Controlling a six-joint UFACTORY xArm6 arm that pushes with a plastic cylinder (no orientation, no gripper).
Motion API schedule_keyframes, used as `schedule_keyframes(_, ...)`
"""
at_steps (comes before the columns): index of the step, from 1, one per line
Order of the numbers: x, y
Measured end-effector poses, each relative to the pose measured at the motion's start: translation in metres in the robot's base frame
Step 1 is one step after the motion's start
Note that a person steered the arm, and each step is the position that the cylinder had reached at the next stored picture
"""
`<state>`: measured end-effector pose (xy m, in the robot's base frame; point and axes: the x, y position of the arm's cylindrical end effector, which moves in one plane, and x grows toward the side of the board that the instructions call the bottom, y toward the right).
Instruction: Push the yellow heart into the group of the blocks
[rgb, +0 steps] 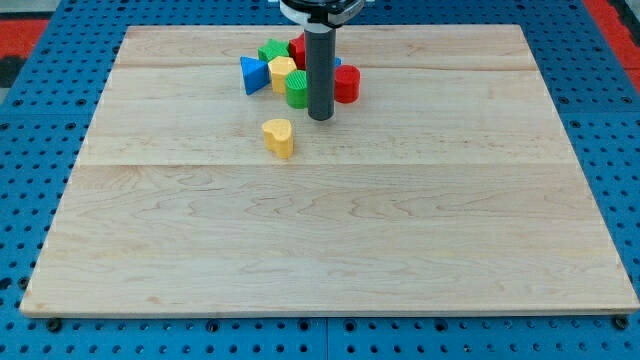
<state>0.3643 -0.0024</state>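
Observation:
The yellow heart (278, 137) lies alone on the wooden board (330, 250), below the group. The group sits near the view's top: a blue triangle (253, 75) at its left, a yellow block (282, 72), a green block (272, 50) behind it, a green cylinder-like block (297, 89), a red block (297, 47) at the back and a red cylinder (346, 84) at the right. My tip (320, 117) stands just right of the green cylinder and up-right of the yellow heart, a short gap away from the heart. The rod hides part of the group.
The board is ringed by a blue perforated table (40, 120). Red areas show at the view's top corners (25, 20).

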Motion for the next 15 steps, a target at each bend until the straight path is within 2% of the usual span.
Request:
schedule_keyframes(1, 0.016, 0.000)
schedule_keyframes(2, 0.095, 0.011)
schedule_keyframes(3, 0.057, -0.054)
schedule_keyframes(4, 0.000, -0.075)
schedule_keyframes(5, 0.006, -0.077)
schedule_keyframes(6, 0.050, -0.099)
schedule_keyframes(7, -0.010, -0.165)
schedule_keyframes(8, -0.031, -0.170)
schedule_keyframes(9, -0.030, -0.163)
schedule_keyframes(10, -0.005, -0.148)
schedule_keyframes(11, 0.013, -0.087)
schedule_keyframes(12, 0.010, -0.074)
schedule_keyframes(13, 0.050, -0.092)
schedule_keyframes(14, 0.026, -0.159)
schedule_keyframes(15, 0.024, -0.200)
